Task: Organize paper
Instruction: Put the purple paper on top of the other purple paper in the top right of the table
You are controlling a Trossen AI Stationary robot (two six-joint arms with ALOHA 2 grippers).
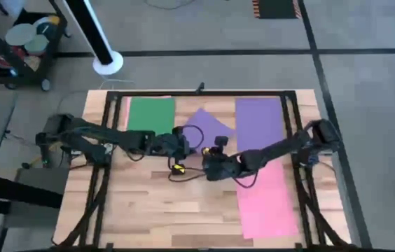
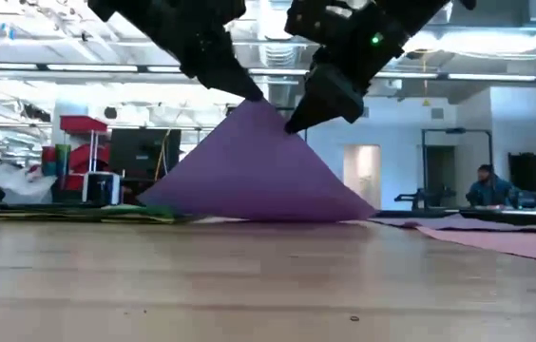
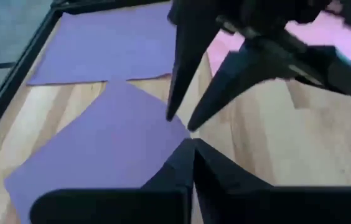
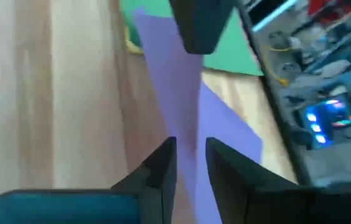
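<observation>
A purple sheet (image 1: pixel 208 126) lies askew at the table's middle. Its near corner is raised into a tent-like peak (image 2: pixel 263 104), and its far part rests on the wood. My left gripper (image 1: pixel 185 145) is at that peak and is shut on the sheet. It also shows in the left wrist view (image 3: pixel 193 144). My right gripper (image 1: pixel 209 159) is open just beside it. Its two fingers (image 4: pixel 163 155) stand on either side of the raised sheet (image 4: pixel 185 106), a little below the left gripper's fingers. I cannot tell whether they touch it. My left gripper pinches the purple sheet's raised near corner (image 3: pixel 166 132) between its two shut fingers. It comes slanting down from the table's left side. The corner is lifted clear, at the peak (image 2: pixel 260 106). The sheet slopes down from there to its far part on the table.
A green sheet (image 1: pixel 150 113) lies at the far left. A second purple sheet (image 1: pixel 259 120) lies at the far right, with a pink sheet (image 1: pixel 266 199) nearer on the right. Black frame rails (image 1: pixel 299 126) run along the table's sides. Bare wood (image 1: pixel 162 206) lies at the near left.
</observation>
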